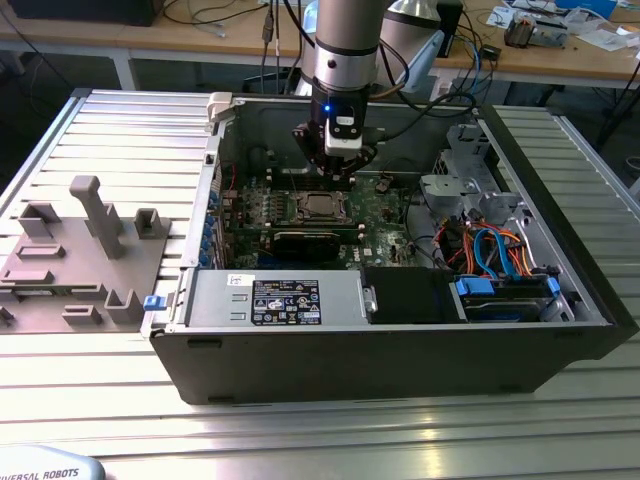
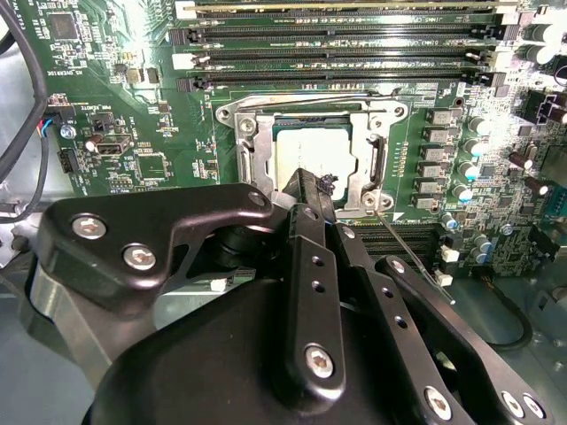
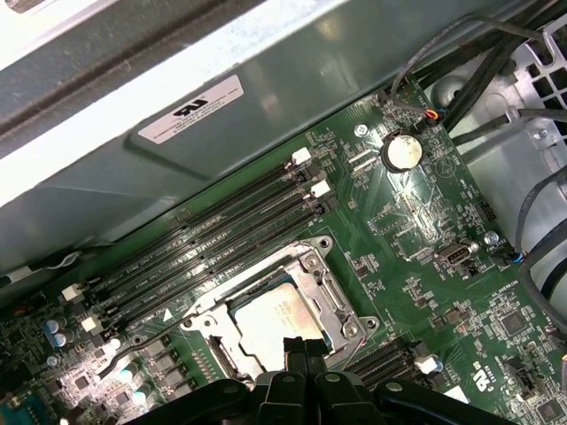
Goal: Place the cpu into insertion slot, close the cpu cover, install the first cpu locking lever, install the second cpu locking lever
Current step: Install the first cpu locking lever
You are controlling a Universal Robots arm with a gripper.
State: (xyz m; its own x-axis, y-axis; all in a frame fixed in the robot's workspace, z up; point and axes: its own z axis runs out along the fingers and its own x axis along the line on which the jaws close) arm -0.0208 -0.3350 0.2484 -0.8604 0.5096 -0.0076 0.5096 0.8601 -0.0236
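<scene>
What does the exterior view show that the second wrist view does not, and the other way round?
The exterior view gives the wider scene: the open computer case, the grey fixture tray on the exterior view's left, the power supply box and the blue cables. The second wrist view gives close detail: the cpu cover framing the cpu, a thin locking lever standing out at an angle beside the cover, and the long memory slots. Both share the green motherboard, the cpu and the claw near it.
</scene>
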